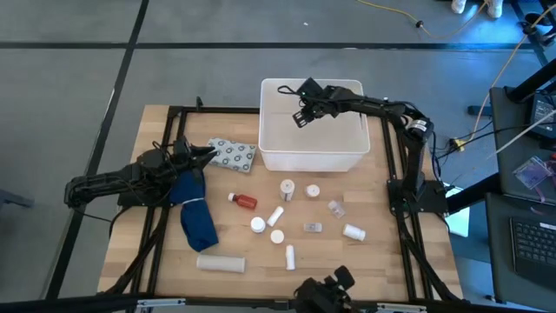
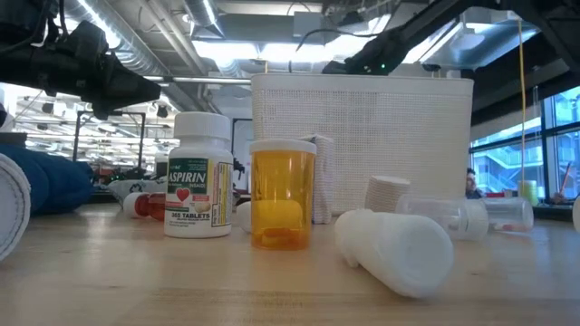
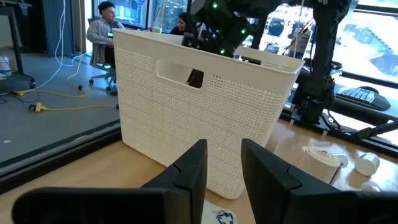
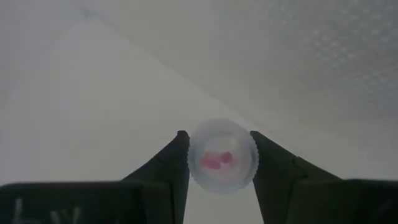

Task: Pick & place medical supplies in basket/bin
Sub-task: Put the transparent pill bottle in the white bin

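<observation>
Here the right tool (image 4: pixel 221 155) is clamped on a clear capped vial (image 4: pixel 222 155) inside the tub (image 4: pixel 124 81).

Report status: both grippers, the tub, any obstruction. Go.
Right gripper inside white tub, shut on a clear capped vial. Left gripper held well above the table by grey dotted pack beside tub, jaws apart, nothing gripped. Nothing blocking the tub.

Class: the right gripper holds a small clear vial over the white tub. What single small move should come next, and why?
Probably open the right gripper to drop the clear vial: it is clamped between the fingers, and the white tub already lies beneath it, so nothing more seems needed before release.
</observation>
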Tool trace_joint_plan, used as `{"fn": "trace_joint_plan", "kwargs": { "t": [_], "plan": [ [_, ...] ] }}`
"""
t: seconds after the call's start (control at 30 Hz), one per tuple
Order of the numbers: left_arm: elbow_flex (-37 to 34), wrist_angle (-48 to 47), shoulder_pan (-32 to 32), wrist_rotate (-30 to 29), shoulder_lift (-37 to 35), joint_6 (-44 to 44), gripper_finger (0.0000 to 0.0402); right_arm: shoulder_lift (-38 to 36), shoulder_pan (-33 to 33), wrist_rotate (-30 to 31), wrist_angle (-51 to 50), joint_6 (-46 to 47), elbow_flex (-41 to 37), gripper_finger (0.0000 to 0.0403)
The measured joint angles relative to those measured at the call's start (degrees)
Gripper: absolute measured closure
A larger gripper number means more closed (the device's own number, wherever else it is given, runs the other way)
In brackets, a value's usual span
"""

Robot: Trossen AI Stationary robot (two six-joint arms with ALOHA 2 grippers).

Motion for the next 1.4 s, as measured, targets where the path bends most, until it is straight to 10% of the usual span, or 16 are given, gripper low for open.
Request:
{"fn": "trace_joint_plan", "kwargs": {
  "t": [1.4],
  "plan": [
    [0.01, 0.0, 0.04, -0.02, 0.0, 0.02, 0.0309, 3.21, -0.01, -1.52, 2.17, -1.25, 0.02, 0.023]
  ]
}}
